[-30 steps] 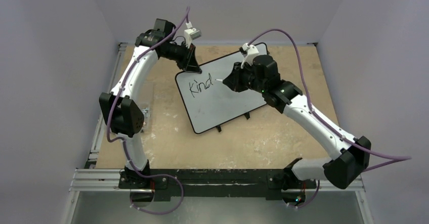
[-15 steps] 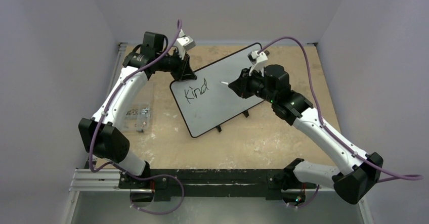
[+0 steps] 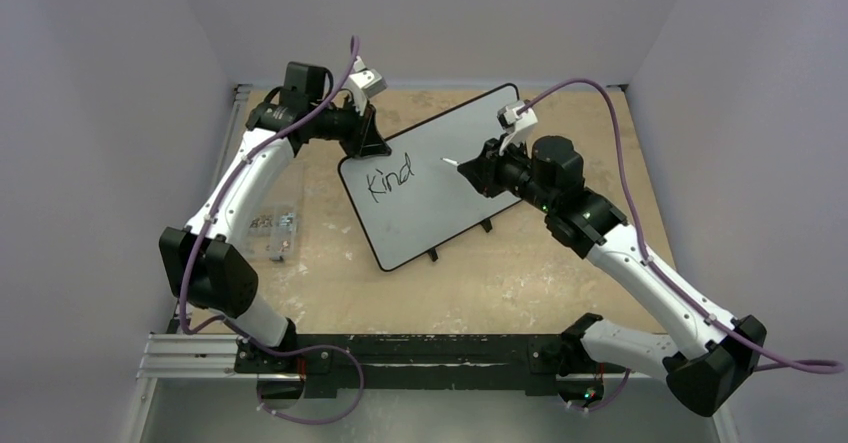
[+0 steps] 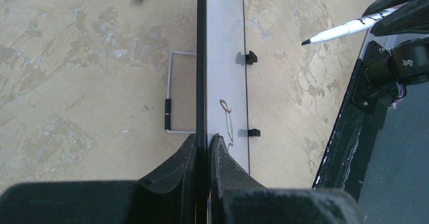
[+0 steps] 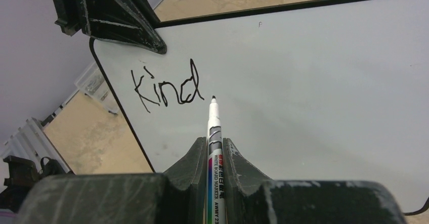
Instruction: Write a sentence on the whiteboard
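Pinching thin black rim of glossy whiteboard [image 3: 440,203]: left hand [image 4: 207,139]; right hand [image 5: 216,150] clamps slim white marker [image 5: 214,120] beside sentence [image 5: 167,90] "Kind".

The left arm [image 3: 243,175] and right arm [image 3: 650,281] are each built of slim white tube links joined by blocky black joint housings [image 3: 216,269]. The left pincer [image 4: 203,139] has two matte black, wedge-shaped fingers [image 4: 177,159], scuffed grey along their inner edges. The right pincer [image 5: 216,144] matches it, its moulded black body speckled with pale wear. Just behind each pincer sits a small white camera bracket [image 3: 364,79], and from there a purple cable [image 3: 600,88] loops back along the arm. Further back from the right pincer, a tiny green light [image 3: 545,206] glows on the black housing.
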`<state>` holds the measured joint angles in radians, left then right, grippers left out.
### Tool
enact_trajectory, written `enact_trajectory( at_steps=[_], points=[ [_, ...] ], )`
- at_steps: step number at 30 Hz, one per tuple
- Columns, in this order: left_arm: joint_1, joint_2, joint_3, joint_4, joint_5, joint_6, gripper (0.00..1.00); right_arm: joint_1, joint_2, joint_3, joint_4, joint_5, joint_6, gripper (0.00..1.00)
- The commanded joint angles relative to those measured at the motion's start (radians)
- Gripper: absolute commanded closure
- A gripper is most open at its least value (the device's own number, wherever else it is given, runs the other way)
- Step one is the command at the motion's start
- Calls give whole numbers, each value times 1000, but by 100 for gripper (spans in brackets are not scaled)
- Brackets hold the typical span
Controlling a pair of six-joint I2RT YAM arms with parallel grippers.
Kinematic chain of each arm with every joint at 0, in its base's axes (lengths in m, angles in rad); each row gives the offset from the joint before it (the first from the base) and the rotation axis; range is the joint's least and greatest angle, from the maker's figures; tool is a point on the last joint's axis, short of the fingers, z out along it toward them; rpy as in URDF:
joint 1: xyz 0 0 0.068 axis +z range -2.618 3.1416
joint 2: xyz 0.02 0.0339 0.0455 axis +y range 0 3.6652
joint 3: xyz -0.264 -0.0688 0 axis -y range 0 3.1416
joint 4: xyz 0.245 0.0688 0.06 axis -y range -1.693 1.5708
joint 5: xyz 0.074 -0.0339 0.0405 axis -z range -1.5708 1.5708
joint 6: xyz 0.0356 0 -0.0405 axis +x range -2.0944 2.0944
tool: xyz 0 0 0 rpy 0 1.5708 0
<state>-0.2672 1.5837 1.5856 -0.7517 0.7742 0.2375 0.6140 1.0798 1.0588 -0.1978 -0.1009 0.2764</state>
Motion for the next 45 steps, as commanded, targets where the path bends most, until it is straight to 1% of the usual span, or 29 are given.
enact_trajectory(
  at_steps=[1, 4, 9, 16, 20, 27, 37, 45],
  points=[
    [5, 24, -4, 109, -60, 72, 100, -4, -23, -12, 79, -39, -68, 100],
    [5, 5, -48, 141, -79, 62, 100, -4, -11, -14, 94, -55, -97, 100],
    [3, -27, -104, 178, -109, 49, 100, -4, -6, -49, 170, -76, -117, 100],
    [0, -13, -74, 147, -80, 28, 100, -5, 54, -34, 216, -97, -133, 100],
    [-5, 8, -54, 106, -77, 50, 100, -4, 92, -24, 239, -110, -124, 100],
    [-15, 26, -42, 83, -71, 60, 100, -4, 157, -7, 253, -115, -122, 100],
    [-19, 38, -26, 62, -52, 63, 100, -4, 203, 29, 270, -115, -124, 100],
    [-19, 37, -25, 57, -49, 67, 100, -4, 224, 19, 275, -110, -122, 100]
  ],
)
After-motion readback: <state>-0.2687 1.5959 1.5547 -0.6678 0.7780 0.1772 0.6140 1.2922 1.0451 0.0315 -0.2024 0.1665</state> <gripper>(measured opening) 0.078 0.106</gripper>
